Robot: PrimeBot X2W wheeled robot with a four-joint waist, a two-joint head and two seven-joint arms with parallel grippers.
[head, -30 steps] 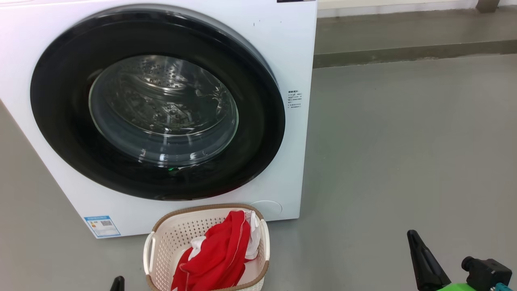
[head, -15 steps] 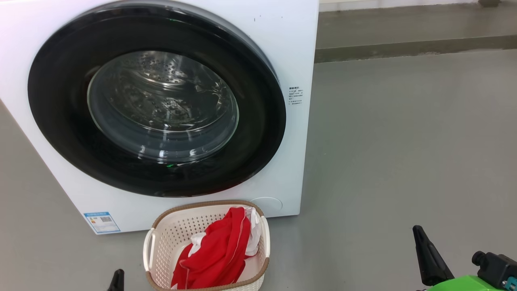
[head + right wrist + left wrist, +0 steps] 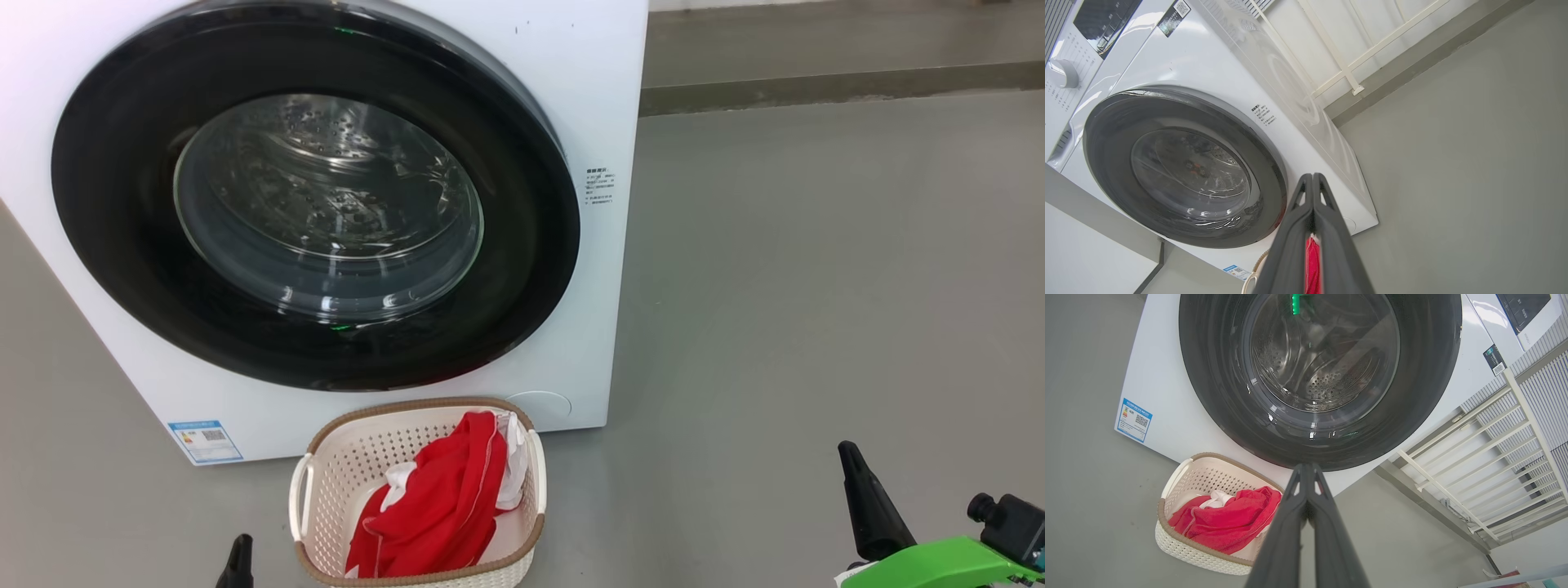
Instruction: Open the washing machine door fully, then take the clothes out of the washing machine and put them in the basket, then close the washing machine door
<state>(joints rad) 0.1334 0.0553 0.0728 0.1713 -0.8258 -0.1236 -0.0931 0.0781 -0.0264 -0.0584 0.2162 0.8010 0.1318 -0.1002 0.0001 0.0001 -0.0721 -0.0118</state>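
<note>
The left fingers [image 3: 1286,531] were clenched tip to tip with nothing between them, and the right fingers [image 3: 1290,245] were pressed shut and empty too; through the slot lower down between the right pair a strip of red cloth showed. In the head view both pairs sat low, the left at the bottom edge just left of the basket [image 3: 392,406] and the right well off to the other side beside a green part of the arm [image 3: 939,563]. The clothes [image 3: 441,506], red with a white piece tucked behind, lay heaped in the basket, which stood on the floor [image 3: 816,286] just in front of the washing machine [image 3: 588,98]. The washing machine door [image 3: 106,204] sat shut against the white front, the steel drum [image 3: 326,188] visible through its glass. The right wrist view gave the control panel [image 3: 1102,20] and a round knob [image 3: 1063,73] above the door; both wrist views gave a white barred rack [image 3: 1474,457] beside the machine. A blue label [image 3: 204,441] marked the lower front corner. The floor was smooth grey, with a low kerb [image 3: 816,82] behind.
</note>
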